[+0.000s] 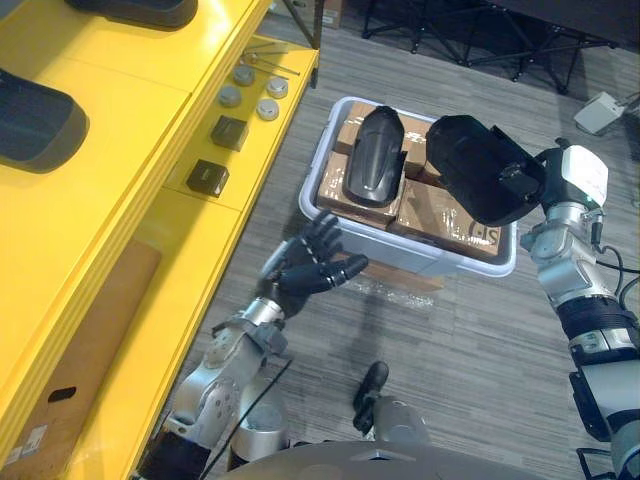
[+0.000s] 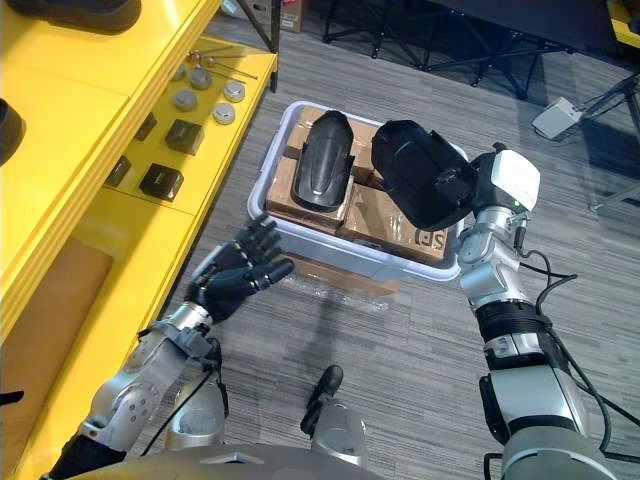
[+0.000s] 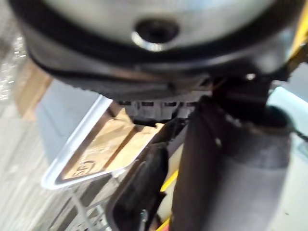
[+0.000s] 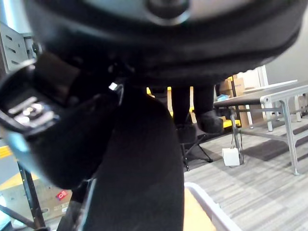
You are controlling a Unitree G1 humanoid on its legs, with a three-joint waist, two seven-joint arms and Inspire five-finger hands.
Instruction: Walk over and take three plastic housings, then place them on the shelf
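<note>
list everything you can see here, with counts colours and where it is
housings: four, black, two on the upper shelf, one on the boxes in the bin, one lifted over the bin
shelf: one, yellow, left side
discs: at least four, grey, lower shelf level
blocks: at least two, black, beside the discs
bin: one, pale grey, on the floor
boxes: several, brown, in the bin
cardboard sheet: one, brown, lowest shelf level
small box: one, white, floor at far right
left hand: open, over the floor beside the bin
right hand: curled on the lifted housing
</note>
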